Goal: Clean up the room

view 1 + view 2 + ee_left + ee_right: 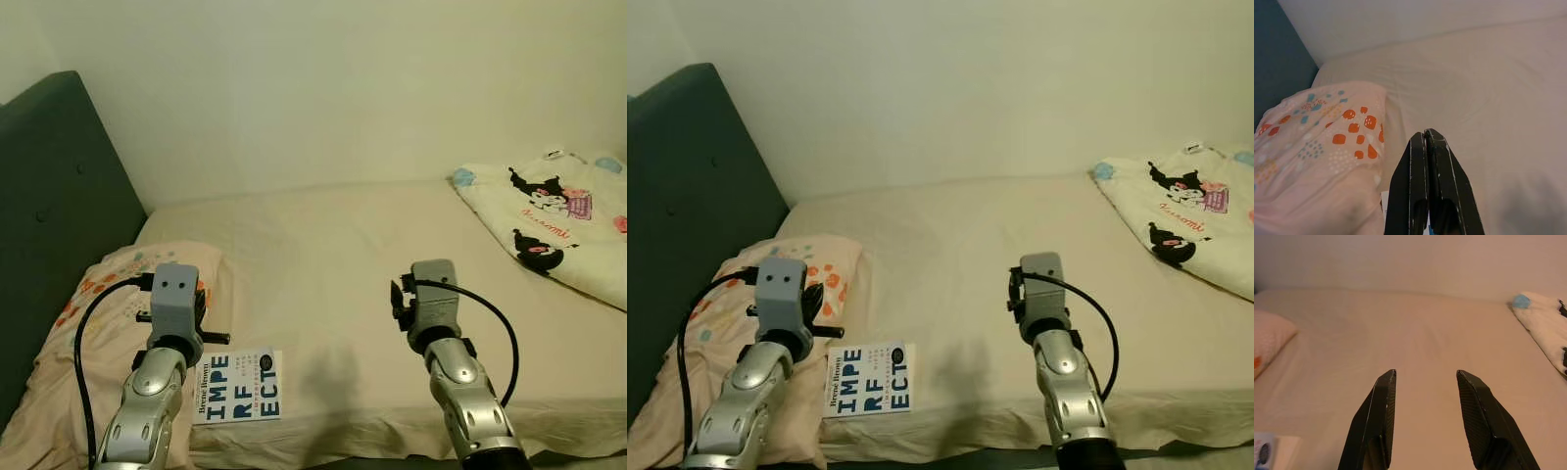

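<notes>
Book (239,386) on bed (333,255) beside pillow (98,294), between grippers.

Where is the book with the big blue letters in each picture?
Left eye view: the book lies near the bed's front edge, beside the pillow.
Right eye view: same spot, book right of the pillow.
Left wrist view: a sliver peeks behind the shut left gripper.
Right wrist view: its corner beside the open right gripper.
Shared landmark: the pillow.

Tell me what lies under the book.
The book lies flat on the bed sheet, its left edge against the pillow. Anything beneath its cover is hidden.
</notes>
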`<state>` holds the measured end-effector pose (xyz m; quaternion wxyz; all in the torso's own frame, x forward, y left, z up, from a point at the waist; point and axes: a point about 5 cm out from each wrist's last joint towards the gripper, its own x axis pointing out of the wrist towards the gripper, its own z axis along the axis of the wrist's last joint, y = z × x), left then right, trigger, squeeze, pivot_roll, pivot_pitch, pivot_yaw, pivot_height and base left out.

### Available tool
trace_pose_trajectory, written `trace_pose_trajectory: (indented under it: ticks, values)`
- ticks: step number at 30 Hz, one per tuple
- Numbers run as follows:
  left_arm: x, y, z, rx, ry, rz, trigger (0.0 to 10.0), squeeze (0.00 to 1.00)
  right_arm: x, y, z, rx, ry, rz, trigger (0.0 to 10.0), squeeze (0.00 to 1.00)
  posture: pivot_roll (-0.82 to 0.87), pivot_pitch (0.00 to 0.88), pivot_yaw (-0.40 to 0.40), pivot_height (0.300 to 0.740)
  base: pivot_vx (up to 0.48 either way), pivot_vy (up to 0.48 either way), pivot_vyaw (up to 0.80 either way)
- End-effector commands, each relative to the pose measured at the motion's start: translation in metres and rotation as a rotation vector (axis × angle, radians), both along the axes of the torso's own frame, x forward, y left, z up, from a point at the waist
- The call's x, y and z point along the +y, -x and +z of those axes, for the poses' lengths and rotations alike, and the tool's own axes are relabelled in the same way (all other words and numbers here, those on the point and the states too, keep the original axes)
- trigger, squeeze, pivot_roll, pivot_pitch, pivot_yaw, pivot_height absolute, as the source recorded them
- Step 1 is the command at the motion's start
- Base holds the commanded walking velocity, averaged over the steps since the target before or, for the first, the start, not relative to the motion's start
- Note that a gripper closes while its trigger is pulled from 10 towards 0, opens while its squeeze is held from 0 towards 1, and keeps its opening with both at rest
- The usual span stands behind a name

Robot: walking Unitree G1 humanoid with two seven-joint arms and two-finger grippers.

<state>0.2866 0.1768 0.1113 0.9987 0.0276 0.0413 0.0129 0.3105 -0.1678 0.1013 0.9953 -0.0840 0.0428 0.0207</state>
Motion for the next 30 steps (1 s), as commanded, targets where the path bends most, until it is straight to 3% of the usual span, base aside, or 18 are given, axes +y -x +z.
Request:
trace_pose_trajectory:
  ticks: [1, 17, 23, 30]
  values:
    - [0.0037, 0.001, -0.0006, 0.008, -0.021, 0.008, 10.0, 0.0, 0.0028, 0.0016, -0.0043, 0.024, -0.015, 0.006, 10.0, 0.0, -0.07, 0.036, 0.022, 0.732, 0.0, 0.0, 0.0]
    - [-0.0017, -0.0034, -0.0003, 0.002, -0.011, -0.021, 10.0, 0.0, -0.0041, 0.0035, -0.0052, 0.037, -0.028, -0.062, 10.0, 0.0, -0.09, 0.041, 0.029, 0.732, 0.0, 0.0, 0.0]
    - [-0.0031, -0.0037, -0.0003, -0.001, -0.004, -0.022, 10.0, 0.0, -0.0049, 0.0049, -0.0065, 0.047, -0.111, -0.072, 10.0, 0.0, -0.09, 0.042, 0.03, 0.732, 0.0, 0.0, 0.0]
    - [-0.0041, -0.0035, 0.0003, -0.005, -0.001, -0.028, 10.0, 0.0, -0.005, 0.0059, -0.0056, 0.054, -0.123, -0.071, 10.0, 0.0, -0.09, 0.046, 0.03, 0.732, 0.0, 0.0, -0.57]
